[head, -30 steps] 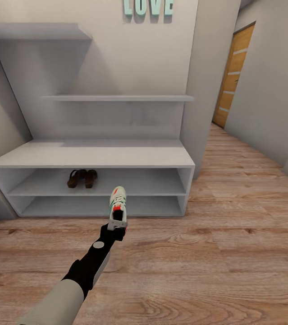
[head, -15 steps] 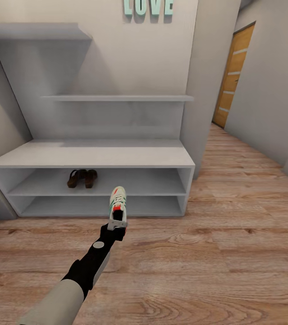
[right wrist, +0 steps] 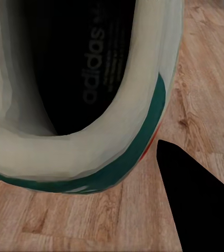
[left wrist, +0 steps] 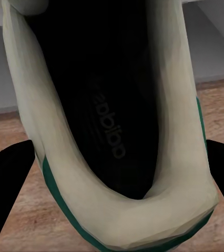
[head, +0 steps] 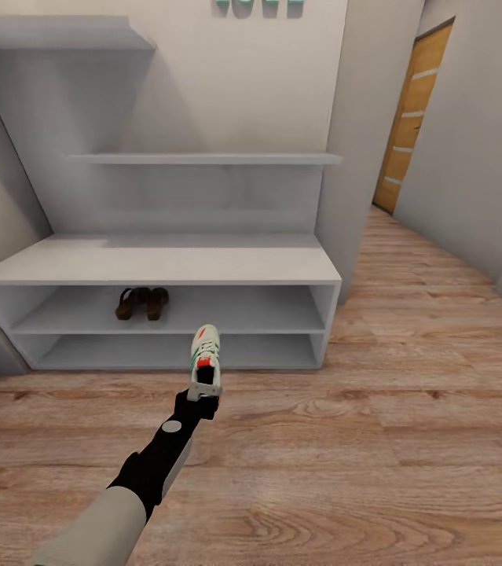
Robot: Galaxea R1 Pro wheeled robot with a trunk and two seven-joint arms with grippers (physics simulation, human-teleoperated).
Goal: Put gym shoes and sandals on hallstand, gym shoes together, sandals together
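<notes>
Mint wall letters (head: pixel 260 6) are cut off at the frame's top. Two sandals (head: pixel 141 303) sit at centre left in the grey shoe rack's (head: pixel 156 266) upper compartment, above wood-plank floor (head: pixel 376 464). At centre, the left fingers (head: pixel 203 391) clamp a gym shoe (head: pixel 205 354); the right fingers (right wrist: pixel 199 194) flank a second shoe (right wrist: pixel 85 100), grip unclear.
</notes>
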